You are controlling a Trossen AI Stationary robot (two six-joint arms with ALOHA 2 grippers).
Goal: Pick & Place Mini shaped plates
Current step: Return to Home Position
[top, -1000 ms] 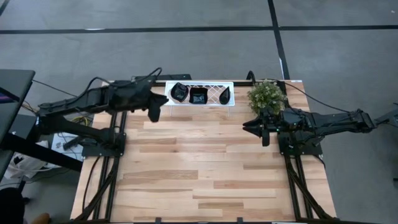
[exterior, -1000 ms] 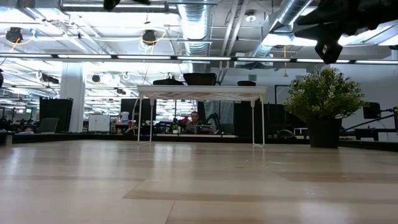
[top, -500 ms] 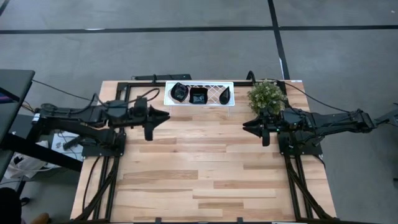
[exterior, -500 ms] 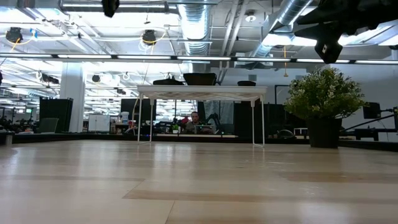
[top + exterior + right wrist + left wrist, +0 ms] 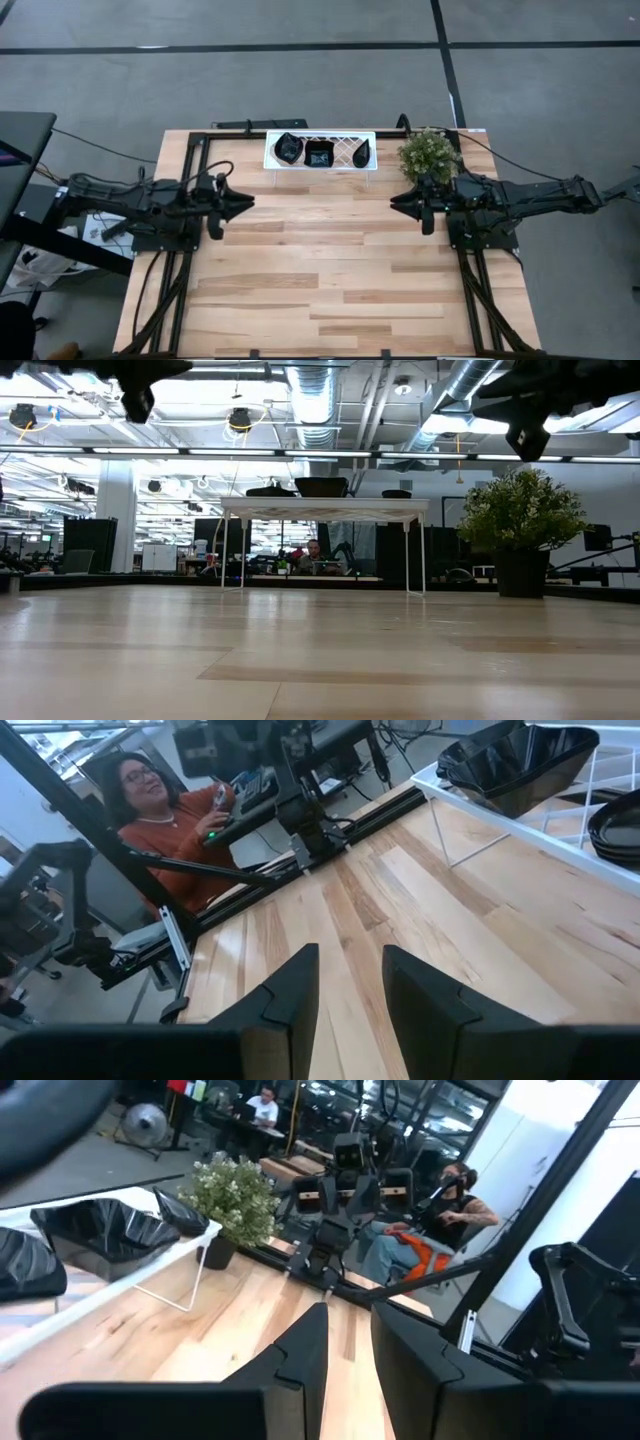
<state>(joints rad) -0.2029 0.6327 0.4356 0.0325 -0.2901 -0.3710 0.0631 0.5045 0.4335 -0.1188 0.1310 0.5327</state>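
1. Landmark: the white lattice tray [image 5: 340, 152] stands on thin legs at the far edge of the wooden table [image 5: 320, 270], about midway along that edge.
2. Task items: the mini shaped plates [image 5: 319, 155] all sit on the tray in three glossy black groups.
   - One group is at the end of the tray nearer the left arm.
   - A squarish one is just beside it, near the tray's middle.
   - A leaf-shaped group is toward the end nearer the green plant [image 5: 428, 154].
   - The lattice between the middle group and the leaf-shaped group is bare.
   - The right wrist view shows the leaf-shaped group as nested layers, but the number of plates cannot be determined.
3. Left gripper [image 5: 245, 200]: it is off the tray, nearer the operator side and beyond the tray's left-arm end, raised above the table and pointing toward the table's centre. Its wrist view shows the two fingers a narrow gap apart with bare wood between them, and it carries nothing.
4. Right gripper [image 5: 397, 201]: it is off the tray on the plant side, nearer the operator side than the plant, raised and pointing toward the centre, facing the left gripper. Its fingers are likewise narrowly parted and empty.
5. The plant in its dark pot stands just beside the tray's right-arm end, apart from it.
6. Surroundings:
   - A seated person [image 5: 450, 1205] is visible beyond the table in the left wrist view.
   - Another person in a rust-coloured top [image 5: 165, 815] appears in the right wrist view.
   - Neither person is near the tray.
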